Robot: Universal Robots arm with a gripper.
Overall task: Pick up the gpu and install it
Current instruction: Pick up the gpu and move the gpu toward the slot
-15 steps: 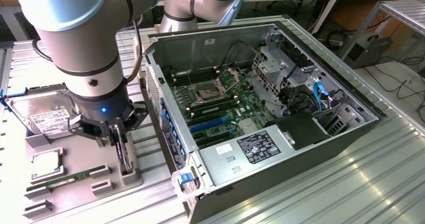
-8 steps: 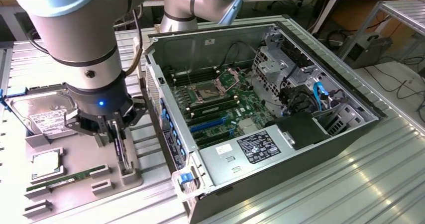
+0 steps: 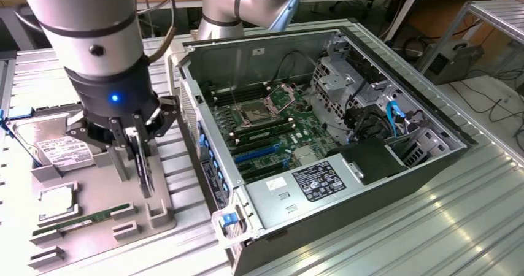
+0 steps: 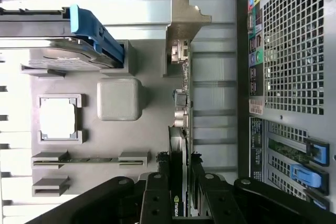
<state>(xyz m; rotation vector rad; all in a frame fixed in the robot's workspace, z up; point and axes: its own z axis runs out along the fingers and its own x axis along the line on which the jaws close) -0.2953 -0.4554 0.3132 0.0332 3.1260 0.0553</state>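
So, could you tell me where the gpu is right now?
The gpu stands on edge in the claw, over the grey parts tray at the exterior view's left, between the hard drive and the open computer case.

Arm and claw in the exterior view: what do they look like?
The arm is a silver-grey cylinder with dark bands at its joints. Its black wrist section carries a small glowing blue light. The claw is black, built of jointed linkage fingers with round pivot bolts.
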